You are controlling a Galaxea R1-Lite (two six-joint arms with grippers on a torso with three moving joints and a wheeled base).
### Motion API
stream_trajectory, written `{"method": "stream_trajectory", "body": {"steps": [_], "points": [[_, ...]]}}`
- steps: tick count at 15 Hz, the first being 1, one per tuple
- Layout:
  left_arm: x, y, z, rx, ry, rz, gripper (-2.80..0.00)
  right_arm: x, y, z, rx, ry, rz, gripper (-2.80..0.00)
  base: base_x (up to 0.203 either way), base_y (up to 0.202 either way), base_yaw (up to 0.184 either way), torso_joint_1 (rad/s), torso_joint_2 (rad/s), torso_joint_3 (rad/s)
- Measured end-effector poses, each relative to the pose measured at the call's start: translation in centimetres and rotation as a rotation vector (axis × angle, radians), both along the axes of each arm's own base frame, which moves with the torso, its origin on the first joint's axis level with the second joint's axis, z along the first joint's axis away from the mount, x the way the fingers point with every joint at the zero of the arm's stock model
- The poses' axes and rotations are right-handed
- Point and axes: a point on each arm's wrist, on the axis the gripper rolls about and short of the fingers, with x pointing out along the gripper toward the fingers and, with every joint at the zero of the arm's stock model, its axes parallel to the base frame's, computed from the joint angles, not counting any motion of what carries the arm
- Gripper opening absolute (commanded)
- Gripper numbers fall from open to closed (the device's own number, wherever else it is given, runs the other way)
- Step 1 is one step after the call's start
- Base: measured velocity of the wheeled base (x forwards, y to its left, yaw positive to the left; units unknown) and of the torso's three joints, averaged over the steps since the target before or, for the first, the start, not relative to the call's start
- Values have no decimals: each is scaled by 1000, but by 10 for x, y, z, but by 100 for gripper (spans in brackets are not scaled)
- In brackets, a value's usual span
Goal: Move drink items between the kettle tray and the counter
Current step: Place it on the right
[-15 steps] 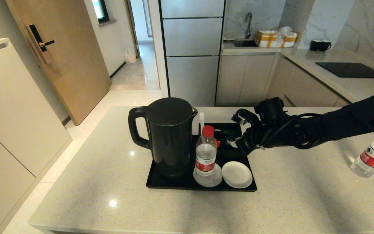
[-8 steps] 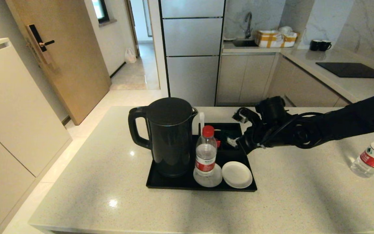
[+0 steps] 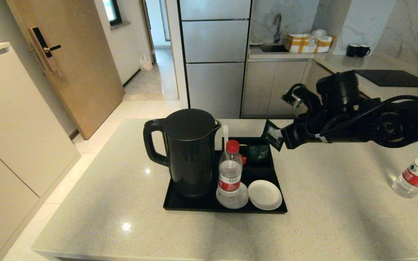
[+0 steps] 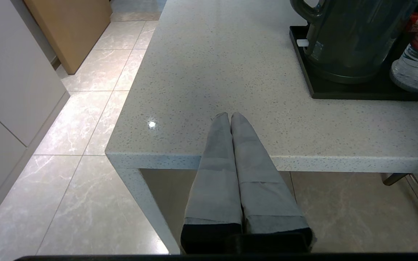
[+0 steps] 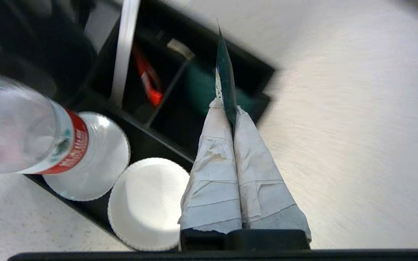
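Beige speckled stone: the counter (image 3: 339, 217) fills the lower half of the head view and carries everything listed here.

Left of centre: tall black kettle (image 3: 189, 152), upright at the left end of the kettle tray (image 3: 227, 209). Its bulk takes that whole end of the tray, which is likely why the smaller pieces crowd the other end.

Centre: water bottle (image 3: 230, 168), red cap and label, upright on a round white coaster (image 3: 235, 201) that keeps its base off the tray floor. A second coaster (image 3: 265, 194) lies bare just beside it.

Centre, behind the bottle: the tray's small divided compartments, one holding a dark green packet (image 3: 258, 152) and another something red, too small to name.

Right of centre: right gripper (image 3: 281, 137), lifted above the far right corner of the tray, jaws pinched on a dark green sachet (image 3: 275, 135). The right wrist view shows the sachet (image 5: 225, 78) held by one edge between the fingertips (image 5: 218, 108). The flat packet hangs free of the compartment walls, apparently on its way to the counter.

Far right edge: a second bottle (image 3: 417, 174) stands on the counter, well apart from the tray.

Left gripper (image 4: 229, 117): parked low at the counter's near edge, fingers pressed together, holding nothing.
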Motion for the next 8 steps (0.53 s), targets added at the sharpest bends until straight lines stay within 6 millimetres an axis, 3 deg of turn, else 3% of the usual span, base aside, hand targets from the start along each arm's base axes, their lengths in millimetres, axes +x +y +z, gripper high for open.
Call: {"method": "stream_trajectory", "body": {"steps": [4, 6, 8], "points": [[0, 0, 0, 0, 0, 0, -280, -50, -27, 42, 31, -45, -114, -280, 0, 0, 0, 0, 0, 0], [0, 0, 0, -1, 0, 0, -280, -76, -57, 49, 29, -55, -217, -280, 0, 0, 0, 0, 0, 0], [0, 0, 0, -1, 0, 0, -280, -102, -91, 44, 29, -38, -346, -280, 0, 0, 0, 0, 0, 0]]}}
